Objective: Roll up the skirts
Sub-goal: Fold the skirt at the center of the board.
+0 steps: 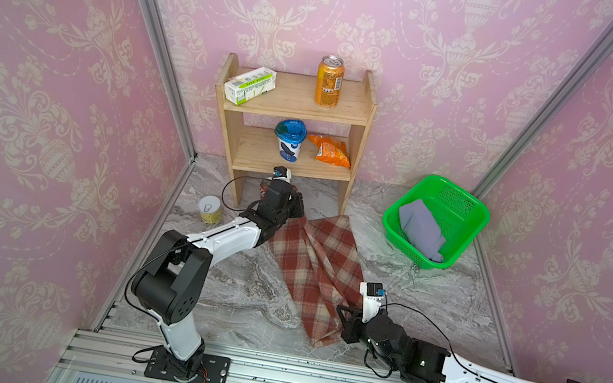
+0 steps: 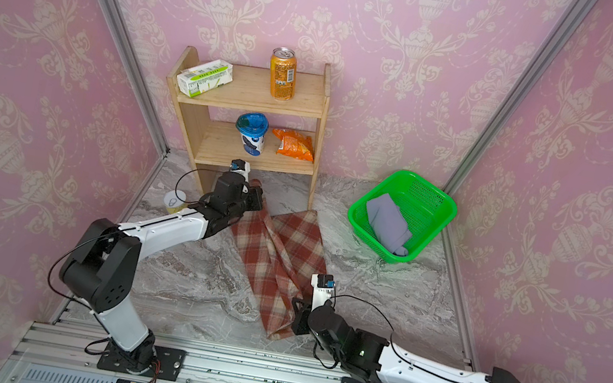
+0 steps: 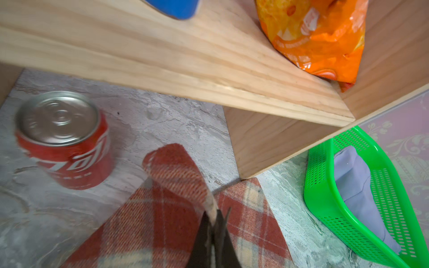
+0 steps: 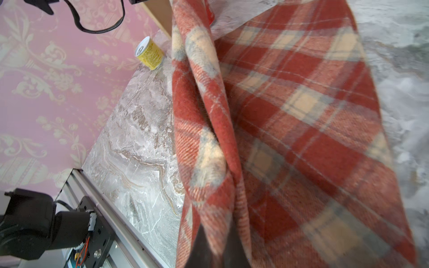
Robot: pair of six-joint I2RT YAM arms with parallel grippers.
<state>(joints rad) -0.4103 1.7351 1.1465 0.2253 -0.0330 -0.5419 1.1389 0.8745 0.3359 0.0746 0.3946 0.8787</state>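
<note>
**Plaid skirt** (image 1: 315, 270): it lies on the table (image 1: 237, 294) as a long strip strung between your two grippers. One side is lapped over the other along a raised lengthwise ridge. No turn of a roll in it yet.

**Left gripper** (image 3: 217, 218): the jaws are pinched shut on the far end of that ridge. A tongue of cloth pokes out past the tips.

**Right gripper** (image 4: 217, 241): it is clamped on the near end, with cloth bunched between the fingers. The rest of the strip fans away from it towards the left one.

**Grey skirt** (image 1: 418, 228): it sits bundled in the green basket (image 1: 401, 242), well apart from both grippers and out beyond the right one. You can't tell from here whether it is a proper roll.

**Around the left gripper:**
- A red can (image 3: 65, 143) stands just past the tips on one side.
- The shelf (image 3: 267, 143) leg stands just past them on the other side, and a corner of plaid lies right at its foot.
- A yellow can (image 1: 211, 210) stands near that arm's wrist, clear of the cloth.

**Step in hand, as it reads:** narrowing and straightening the strip, ahead of rolling.

**What the next move likely calls for:**
- Settle the ridge flat so the strip is even.
- Let one end go and pin the other.
- Tuck the free end over itself and walk it towards the pinning gripper.
- Make the first turn tight, since thick woolly cloth will probably want to spring open.
- Draw the strip back from the shelf before turning anything, because room at the left gripper is tight between can and leg.
</note>
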